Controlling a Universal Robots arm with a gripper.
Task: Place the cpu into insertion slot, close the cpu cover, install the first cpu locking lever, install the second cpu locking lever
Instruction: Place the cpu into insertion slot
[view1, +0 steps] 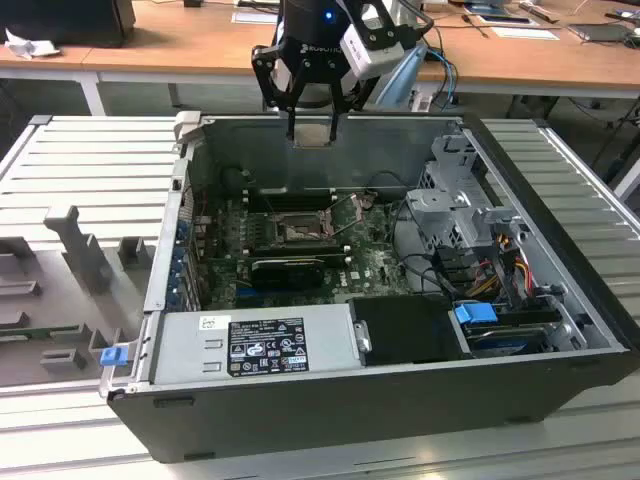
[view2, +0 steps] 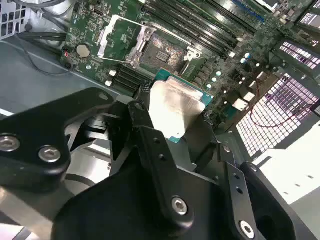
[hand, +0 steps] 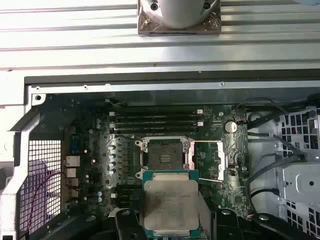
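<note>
My gripper (view1: 313, 128) hangs over the far wall of the open computer case, shut on the cpu (view1: 313, 136), a flat square chip with a pale silvery top. In both wrist views the cpu (hand: 171, 205) (view2: 175, 107) sits between the black fingers (view2: 145, 125), green edges showing. Below it on the green board lies the insertion slot (hand: 164, 154) (view2: 161, 52) (view1: 296, 229), its dark pin field bare. The cpu cover (hand: 207, 160) (view2: 117, 36) is swung open beside the slot. The chip is well above the slot, not touching it.
Memory slots (hand: 155, 120) run beside the socket. A long black card (view1: 286, 270) lies in front of it. A grey power supply (view1: 255, 345) fills the case's near side and a drive cage (view1: 462, 215) with cables stands at the exterior view's right. Grey fixtures (view1: 85, 250) sit outside.
</note>
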